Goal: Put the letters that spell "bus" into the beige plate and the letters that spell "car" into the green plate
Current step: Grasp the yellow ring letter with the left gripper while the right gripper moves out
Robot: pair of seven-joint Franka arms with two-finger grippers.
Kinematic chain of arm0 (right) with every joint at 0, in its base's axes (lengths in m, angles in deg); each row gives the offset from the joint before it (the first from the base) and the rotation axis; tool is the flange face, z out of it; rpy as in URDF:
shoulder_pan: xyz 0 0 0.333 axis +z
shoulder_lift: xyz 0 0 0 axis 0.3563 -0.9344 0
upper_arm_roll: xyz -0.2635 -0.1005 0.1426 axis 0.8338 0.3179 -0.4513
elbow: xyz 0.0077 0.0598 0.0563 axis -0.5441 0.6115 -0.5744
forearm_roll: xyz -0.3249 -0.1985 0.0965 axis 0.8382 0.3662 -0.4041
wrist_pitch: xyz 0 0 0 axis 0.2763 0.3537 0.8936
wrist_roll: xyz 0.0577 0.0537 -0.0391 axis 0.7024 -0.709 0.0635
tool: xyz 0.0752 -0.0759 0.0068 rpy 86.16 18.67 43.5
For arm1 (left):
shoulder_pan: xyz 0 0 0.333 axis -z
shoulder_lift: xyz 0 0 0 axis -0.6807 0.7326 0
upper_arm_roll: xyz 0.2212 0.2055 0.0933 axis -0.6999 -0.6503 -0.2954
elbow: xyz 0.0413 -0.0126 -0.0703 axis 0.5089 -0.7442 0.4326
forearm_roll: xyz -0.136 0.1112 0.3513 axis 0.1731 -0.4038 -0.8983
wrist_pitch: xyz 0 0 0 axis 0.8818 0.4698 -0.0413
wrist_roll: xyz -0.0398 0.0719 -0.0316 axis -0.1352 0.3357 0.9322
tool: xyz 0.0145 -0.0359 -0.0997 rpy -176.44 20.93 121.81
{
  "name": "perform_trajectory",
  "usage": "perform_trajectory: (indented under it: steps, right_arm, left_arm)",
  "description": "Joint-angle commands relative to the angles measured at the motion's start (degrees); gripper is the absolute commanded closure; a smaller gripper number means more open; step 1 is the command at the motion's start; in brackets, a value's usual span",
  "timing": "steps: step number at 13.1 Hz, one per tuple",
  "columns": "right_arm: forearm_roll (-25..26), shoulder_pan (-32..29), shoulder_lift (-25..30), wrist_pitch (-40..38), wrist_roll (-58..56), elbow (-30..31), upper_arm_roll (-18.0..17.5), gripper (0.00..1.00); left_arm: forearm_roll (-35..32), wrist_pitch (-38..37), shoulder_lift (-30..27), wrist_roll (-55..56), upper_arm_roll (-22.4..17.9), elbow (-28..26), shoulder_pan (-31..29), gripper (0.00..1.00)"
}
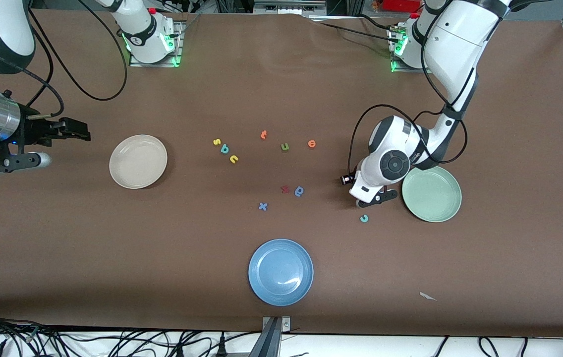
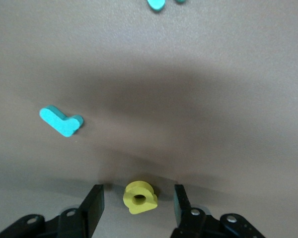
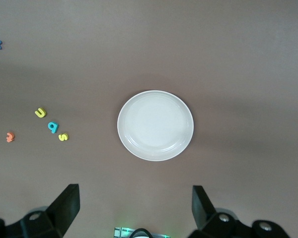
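The blue plate (image 1: 256, 287) lies nearest the front camera and takes no part in the task.

**Current item.** The yellow "a" (image 2: 140, 197) lies flat on the table just beside the green plate (image 1: 452, 208), toward the left arm's end. The left gripper (image 2: 138, 191) is down over it with its jaws apart, one finger on each side. A gap shows on both sides, so nothing is clamped yet.

**Nearby.** The teal "r" (image 2: 62, 121) lies near the "a". The teal "c" (image 1: 364, 218) lies nearer the front camera.

**Hazards.**
- The foam letter is small and low. A shallow pinch could tilt it or squeeze it out sideways.
- Uneven finger contact could push the "a" along the table.
- The plate rim lies close to the wrist.

**Other arm.** The right gripper (image 3: 136, 198) waits with its jaws wide, beside the empty beige plate (image 1: 138, 161). The yellow "s" (image 1: 217, 142), teal "b" (image 1: 224, 148) and yellow "u" (image 1: 234, 159) are untouched.
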Motion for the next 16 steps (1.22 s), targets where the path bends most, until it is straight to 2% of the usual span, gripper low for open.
perform_trajectory:
  steps: [1, 3, 4, 5, 9, 13, 16]
  right_arm:
    - [-1.18, 0.27, -0.70, 0.25, -0.39, 0.20, -0.32, 0.00]
    - [-2.49, 2.28, -2.03, 4.27, 0.48, 2.37, -0.93, 0.00]
    - [-2.41, 2.20, -1.85, 6.47, 1.27, 4.74, -3.20, 0.00]
    - [-2.32, 2.20, -1.94, 8.93, 3.02, 6.42, -4.18, 0.00]
    - [-1.88, 2.29, -2.20, 18.34, 6.89, 12.84, -8.57, 0.00]
    - [-1.27, 2.29, -2.73, 26.87, 11.29, 19.52, -14.54, 0.00]
    - [-0.04, 2.29, -2.73, 35.12, 13.05, 26.01, -17.71, 0.00]
  left_arm:
    - [1.03, 0.37, -0.88, 1.26, -0.52, -0.83, 1.10, 0.40]
    - [0.85, 0.37, -0.88, 1.44, -0.52, -0.83, 1.10, 0.56]
    - [0.76, 0.37, -0.79, 1.35, -0.52, -0.83, 1.10, 0.62]
    - [0.59, 0.37, -0.79, 1.35, -0.52, -0.83, 1.10, 0.62]
    - [0.59, 0.02, -0.97, 0.73, -0.52, -0.39, 0.93, 0.81]
    - [0.59, -0.60, -4.46, -1.71, -0.70, 0.31, -0.30, 0.85]
    - [0.59, -8.39, -8.16, -8.03, -0.78, 1.45, -4.59, 0.85]
